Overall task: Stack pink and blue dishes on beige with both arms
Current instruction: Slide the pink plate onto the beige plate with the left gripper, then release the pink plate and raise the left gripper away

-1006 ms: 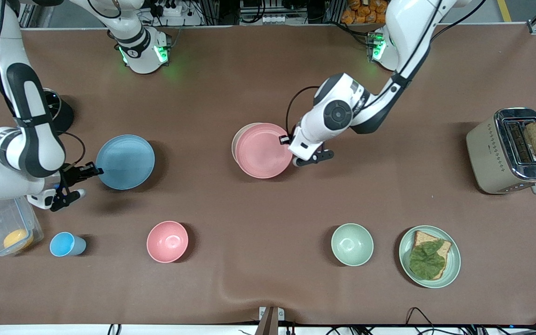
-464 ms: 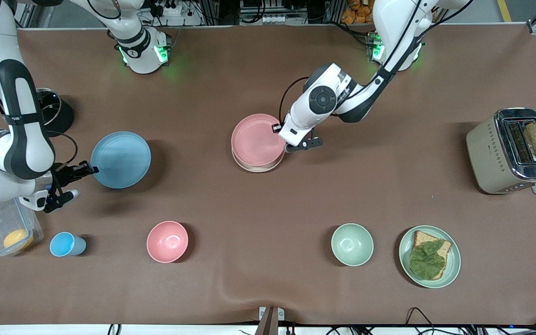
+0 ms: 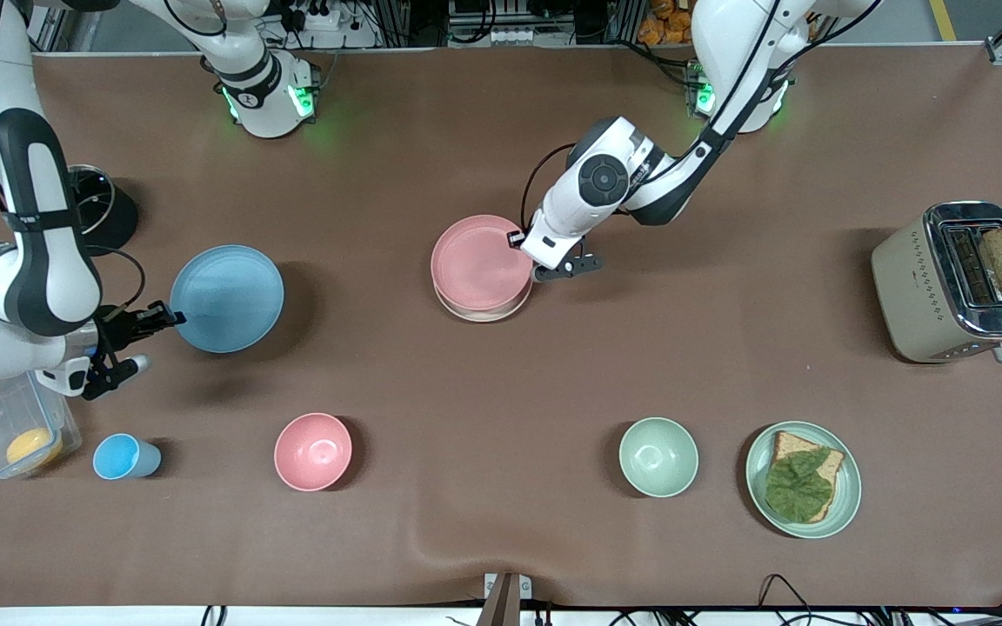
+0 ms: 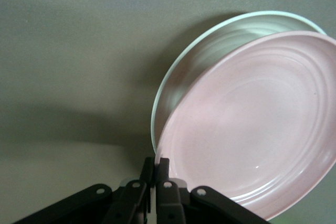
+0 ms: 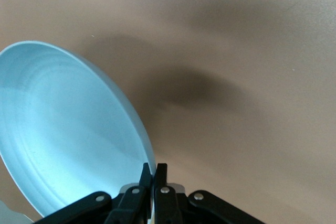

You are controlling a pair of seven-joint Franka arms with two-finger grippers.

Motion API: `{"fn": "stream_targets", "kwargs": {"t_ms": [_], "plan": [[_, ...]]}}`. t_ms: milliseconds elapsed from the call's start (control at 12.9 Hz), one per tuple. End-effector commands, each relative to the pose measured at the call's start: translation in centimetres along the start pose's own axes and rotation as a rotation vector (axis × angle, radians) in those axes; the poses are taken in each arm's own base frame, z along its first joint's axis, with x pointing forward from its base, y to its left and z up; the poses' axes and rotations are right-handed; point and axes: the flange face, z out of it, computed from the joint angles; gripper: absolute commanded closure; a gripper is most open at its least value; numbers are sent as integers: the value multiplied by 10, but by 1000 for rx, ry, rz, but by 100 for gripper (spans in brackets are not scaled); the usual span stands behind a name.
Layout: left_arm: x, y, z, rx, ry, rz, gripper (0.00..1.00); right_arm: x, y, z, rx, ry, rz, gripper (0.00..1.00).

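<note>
The pale pink plate [image 3: 477, 263] [image 4: 252, 124] sits over the cream-beige plate [image 3: 482, 314] [image 4: 210, 40] at mid-table and covers nearly all of it. Only a beige crescent shows on the side nearer the front camera. Whether the two plates touch I cannot tell. My left gripper [image 3: 525, 246] [image 4: 156, 163] is shut on the pink plate's rim. The light blue plate [image 3: 227, 298] [image 5: 68, 135] hangs a little above the table near the right arm's end. My right gripper [image 3: 172, 317] [image 5: 153, 169] is shut on its rim.
Nearer the front camera stand a blue cup [image 3: 125, 456], a deep pink bowl [image 3: 313, 451], a green bowl [image 3: 658, 456] and a green plate with a sandwich [image 3: 803, 479]. A clear box [image 3: 14, 430] lies under the right arm. A toaster [image 3: 958, 280] stands at the left arm's end.
My left gripper carried the pink plate toward the robots' bases until it covered the beige plate, then nearly stopped. The right gripper lifted the blue plate slightly.
</note>
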Motion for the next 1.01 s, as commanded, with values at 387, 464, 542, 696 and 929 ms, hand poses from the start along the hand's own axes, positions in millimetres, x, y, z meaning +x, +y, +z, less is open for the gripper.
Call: {"fn": "stream_targets", "kwargs": {"t_ms": [387,464,542,696,929], "plan": [[4,0,9,-25,13,-30,100,18,-27,-10,21,-22,61,100],[3,3,8,-30,15,-28,92,20,-29,-12,18,-21,61,100],[3,3,8,-30,14,-28,75,21,-31,-11,19,-25,64,100],[5,4,5,-35,19,-30,0,23,-34,-11,16,-25,75,100],[20,11,-40,-83,81,-34,0,35,-55,-8,15,-33,91,100]]}}
